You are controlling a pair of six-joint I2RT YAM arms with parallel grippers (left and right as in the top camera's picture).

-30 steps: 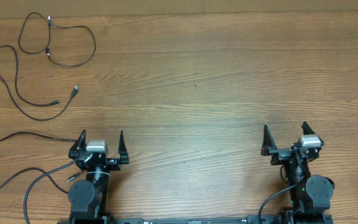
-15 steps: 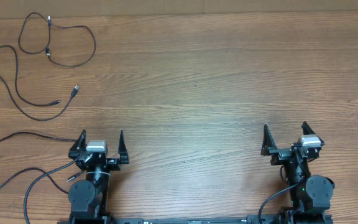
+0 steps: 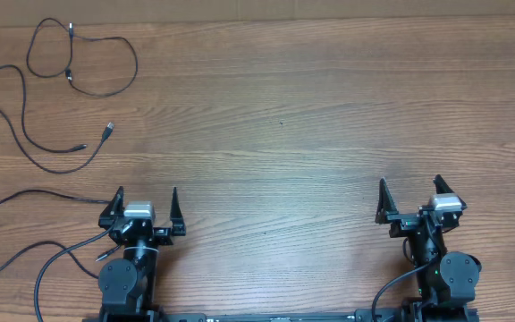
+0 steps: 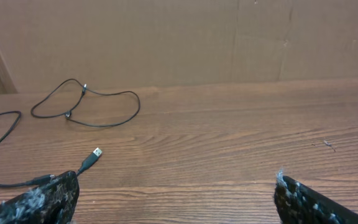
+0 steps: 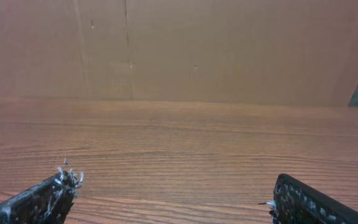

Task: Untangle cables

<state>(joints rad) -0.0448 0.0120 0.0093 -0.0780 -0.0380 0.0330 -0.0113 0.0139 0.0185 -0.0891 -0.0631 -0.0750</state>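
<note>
Three thin black cables lie apart at the table's far left. One short cable (image 3: 105,89) forms a loop at the back left and also shows in the left wrist view (image 4: 107,123). A longer USB cable (image 3: 21,134) curves below it, its plug (image 3: 108,131) pointing right; the plug shows in the left wrist view (image 4: 92,157). My left gripper (image 3: 147,199) is open and empty near the front edge, right of the cables. My right gripper (image 3: 409,190) is open and empty at the front right, far from them. Its fingers (image 5: 173,193) frame bare wood.
The robot's own black lead trails off the front left corner beside the left arm base. A brown cardboard wall (image 5: 179,50) stands along the table's back edge.
</note>
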